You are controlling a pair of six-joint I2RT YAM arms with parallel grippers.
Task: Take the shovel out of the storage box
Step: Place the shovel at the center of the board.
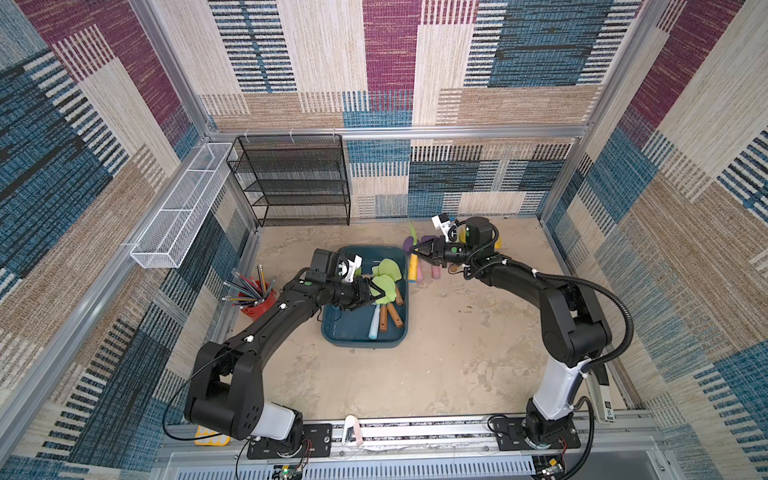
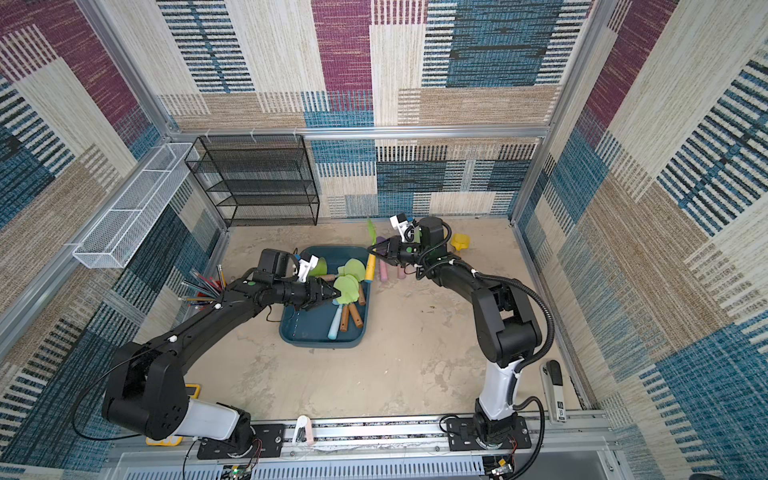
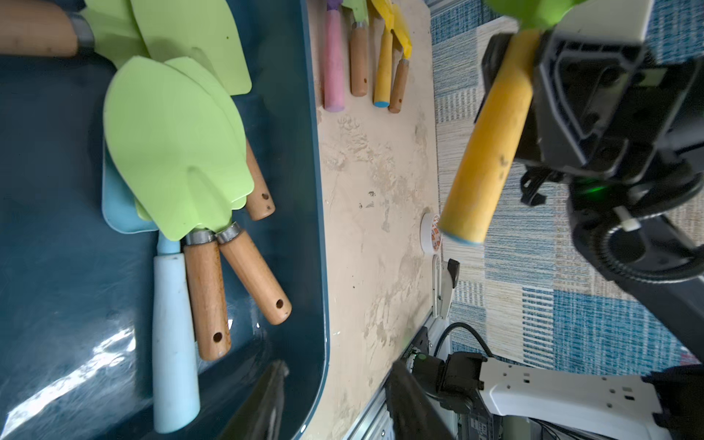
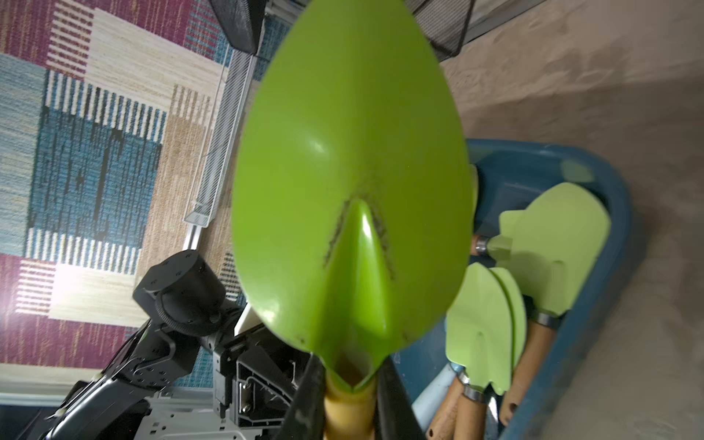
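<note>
Sideways, right gripper [image 1: 414, 250] clamping shovel [image 4: 350, 171], elbow bent

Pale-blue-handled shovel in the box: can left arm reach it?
Probably yes. The left gripper hangs open over the storage box, and the pale-blue shovel handle lies bare; only its blade is under green blades.

glossy plastic storage box [image 1: 345, 325], wooden shovel handles [image 3: 207, 301]

Brightly, evenly lit, soft shadows; glare on dark teal-blue plastic tub [image 3: 95, 354]; close lime-green shovel blade [image 4: 350, 152] blurred.
</note>
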